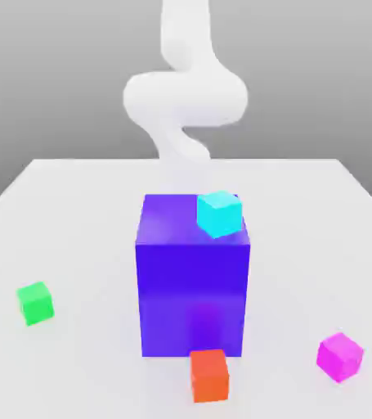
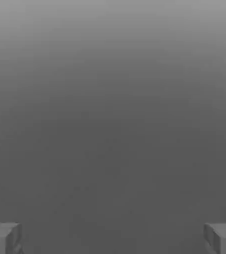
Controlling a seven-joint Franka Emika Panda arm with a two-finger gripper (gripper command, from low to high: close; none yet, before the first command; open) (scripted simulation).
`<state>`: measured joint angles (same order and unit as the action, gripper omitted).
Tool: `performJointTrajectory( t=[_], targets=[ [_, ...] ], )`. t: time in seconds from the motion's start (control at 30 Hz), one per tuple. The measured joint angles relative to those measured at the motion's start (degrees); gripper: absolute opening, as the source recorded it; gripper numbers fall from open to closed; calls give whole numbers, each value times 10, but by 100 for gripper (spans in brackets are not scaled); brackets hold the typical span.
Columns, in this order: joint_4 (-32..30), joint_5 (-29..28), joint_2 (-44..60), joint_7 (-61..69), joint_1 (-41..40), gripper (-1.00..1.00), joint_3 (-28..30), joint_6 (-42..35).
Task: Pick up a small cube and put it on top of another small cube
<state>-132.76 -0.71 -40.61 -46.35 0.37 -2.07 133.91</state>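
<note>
We have not started: our gripper point(image 2: 113, 238) hangs spread wide and empty. The magenta cube point(image 1: 340, 355) sits on the table point(image 1: 74, 213) near the big blue block point(image 1: 193, 282), the green cube point(image 1: 35, 302) beyond the block's opposite side.

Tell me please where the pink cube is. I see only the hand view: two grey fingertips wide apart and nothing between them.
Observer: The pink cube lies on the table at the exterior view's right, touching no other thing.
Operator: And the green one?
Observer: The green cube sits on the table at the exterior view's left, with the big blue block standing between the two.
Operator: Is something on that block?
Observer: Yes, a cyan cube rests on its top, near the corner at the exterior view's right.
</note>
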Motion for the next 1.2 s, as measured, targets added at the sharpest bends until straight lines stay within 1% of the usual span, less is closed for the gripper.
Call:
performJointTrajectory(
  t=[0.43,0.63,0.87,0.93,1.03,1.07,1.2],
  targets=[
    [-51,-54,273,-39,30,0,-104,111],
    [-74,-86,398,-62,66,0,-137,162],
    [-99,-108,542,-79,110,0,-154,224],
    [-94,-129,584,-94,127,0,-138,252],
    [-81,-164,646,-121,161,0,-98,299],
    [-78,-171,657,-126,167,-100,-91,306],
    [-78,-171,657,-127,167,-100,-91,307]
  ],
)
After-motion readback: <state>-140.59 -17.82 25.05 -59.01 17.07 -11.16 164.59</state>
